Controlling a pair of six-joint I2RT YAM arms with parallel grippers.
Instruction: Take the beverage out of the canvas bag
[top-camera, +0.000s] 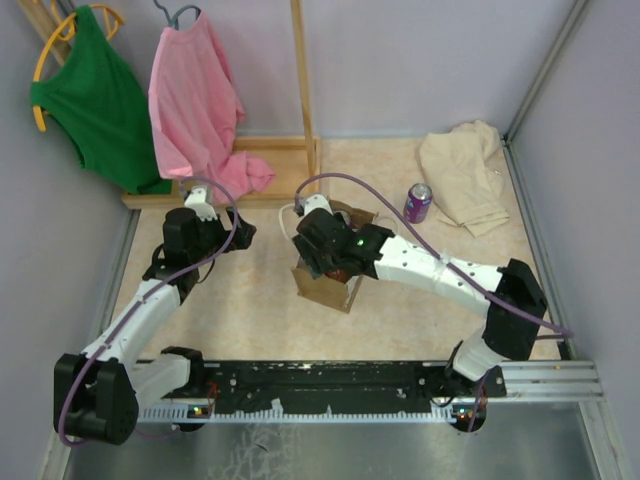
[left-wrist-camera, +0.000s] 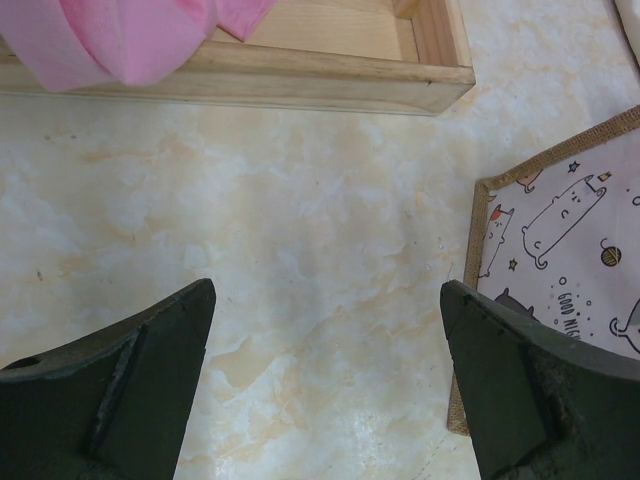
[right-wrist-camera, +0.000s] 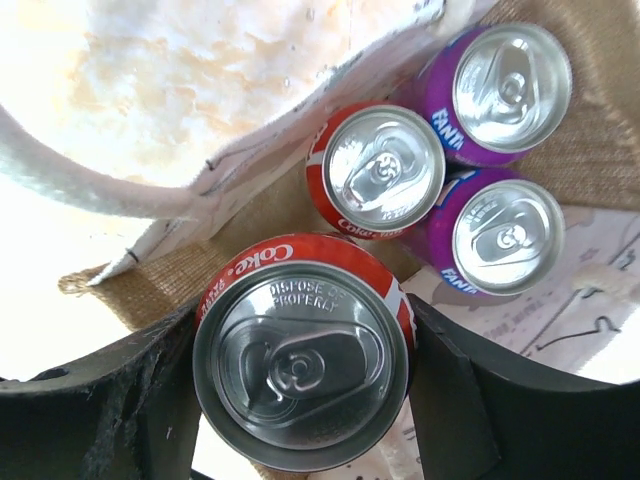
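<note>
The tan canvas bag (top-camera: 328, 285) stands mid-table; its printed lining shows in the left wrist view (left-wrist-camera: 560, 230). My right gripper (top-camera: 335, 262) is over the bag's mouth, shut on a red Coke can (right-wrist-camera: 303, 352) with a finger on each side, raised above the other cans. Inside the bag are another red Coke can (right-wrist-camera: 378, 170) and two purple Fanta cans (right-wrist-camera: 505, 85) (right-wrist-camera: 500, 238). A white loop handle (right-wrist-camera: 90, 180) crosses the left. My left gripper (left-wrist-camera: 325, 385) is open and empty over bare table left of the bag.
A purple can (top-camera: 417, 202) stands on the table beside a cream-beige cloth (top-camera: 465, 175) at the back right. A wooden rack base (top-camera: 250, 170) with pink (top-camera: 195, 100) and green (top-camera: 95, 100) garments is at the back left.
</note>
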